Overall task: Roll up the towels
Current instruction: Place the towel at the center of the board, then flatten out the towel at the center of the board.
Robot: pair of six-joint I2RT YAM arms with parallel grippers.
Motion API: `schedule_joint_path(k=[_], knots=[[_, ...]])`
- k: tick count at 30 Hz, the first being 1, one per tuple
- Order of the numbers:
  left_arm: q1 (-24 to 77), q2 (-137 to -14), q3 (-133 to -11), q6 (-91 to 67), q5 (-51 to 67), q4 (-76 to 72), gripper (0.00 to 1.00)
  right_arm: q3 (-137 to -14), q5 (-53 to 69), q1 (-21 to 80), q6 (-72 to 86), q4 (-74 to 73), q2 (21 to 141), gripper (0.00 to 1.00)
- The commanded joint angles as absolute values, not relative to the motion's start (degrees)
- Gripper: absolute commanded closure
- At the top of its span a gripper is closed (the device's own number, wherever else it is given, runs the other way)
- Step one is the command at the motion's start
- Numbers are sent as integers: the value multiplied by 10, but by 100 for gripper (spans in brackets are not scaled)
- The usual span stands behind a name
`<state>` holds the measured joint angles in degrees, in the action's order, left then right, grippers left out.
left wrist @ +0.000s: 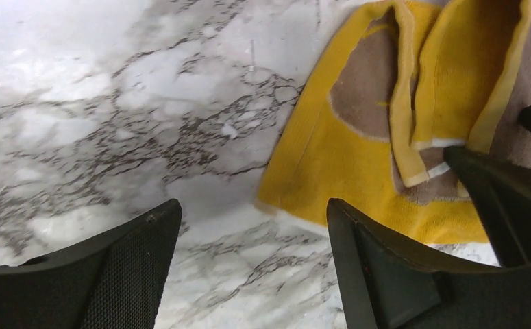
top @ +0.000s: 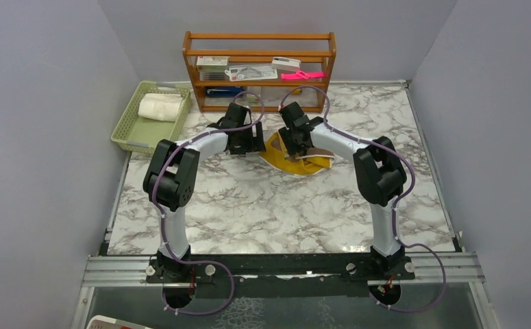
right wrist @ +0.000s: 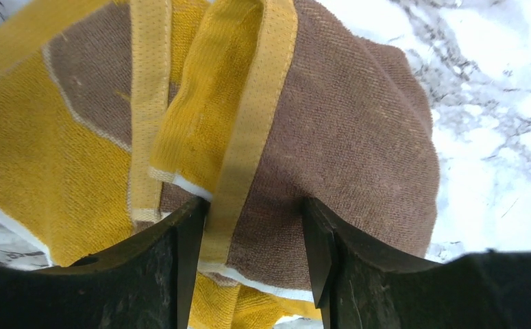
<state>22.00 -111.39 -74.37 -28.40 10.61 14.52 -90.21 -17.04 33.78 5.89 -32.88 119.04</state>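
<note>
Nearest, my left gripper (left wrist: 249, 218) hung open over the marble table (left wrist: 98, 103). Beyond, my right gripper (right wrist: 252, 205) straddled a bunched fold of the brown towel (right wrist: 358, 137), mid-table. It looked soft, light and floppy, so likely best taken at the trimmed hem. Farthest, the cream towel (top: 159, 107) lay bundled in the green basket (top: 127, 130).

A robot lab cell: plain grey partition walls (top: 36, 137); aluminium mounting rail (top: 115, 271).

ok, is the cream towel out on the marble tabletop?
No, the cream towel lies inside the green basket beside the wooden shelf.
</note>
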Motion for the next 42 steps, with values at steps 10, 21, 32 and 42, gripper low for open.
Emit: schedule_joint_path(k=[10,21,32,42], knots=[[256,-1174,-765,-278,76,144,51,-864,-164,337,67,-323,1164,45],[260,-1188,-692,-309,160,93,100,-844,-157,330,77,-319,1136,76],[171,-1049,-644,-309,100,119,100,-808,-73,265,113,-331,982,99],[-36,-869,-709,-272,130,225,100,-842,115,150,168,-290,848,99]])
